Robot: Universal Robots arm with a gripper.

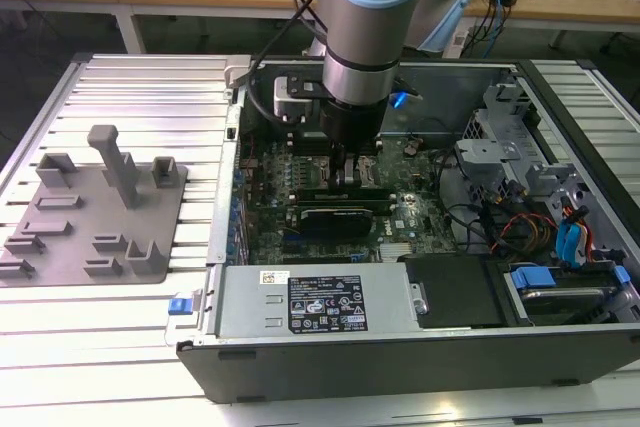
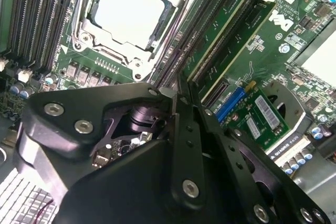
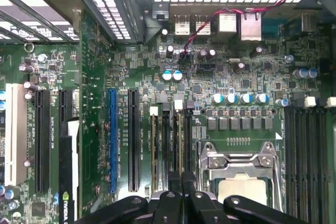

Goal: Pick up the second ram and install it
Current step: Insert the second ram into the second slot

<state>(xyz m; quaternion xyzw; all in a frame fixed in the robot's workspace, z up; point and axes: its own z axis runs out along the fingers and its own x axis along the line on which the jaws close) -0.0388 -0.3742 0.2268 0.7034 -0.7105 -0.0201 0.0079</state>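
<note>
The second ram (image 2: 223, 38) sits edge-up in a slot of the motherboard (image 2: 262, 51), beside the processor socket (image 2: 128, 11); in the second wrist view it reads as a long pale green strip running away from the gripper (image 2: 181, 95), with another like strip (image 2: 247, 27) in the slot just beside it. In the first wrist view the gripper (image 3: 181, 182) stands over the same bank of slots (image 3: 168, 145), its fingertips (image 3: 174, 179) drawn close together directly above them; whether they pinch the stick or merely press on it I cannot tell. In the exterior view the arm (image 1: 365, 37) reaches straight down into the open computer case (image 1: 420, 332), the gripper (image 1: 352, 175) low over the board. A grey plastic fixture (image 1: 95, 212) lies on the slatted table (image 1: 140, 82) at the exterior view's left, well apart from the case.
</note>
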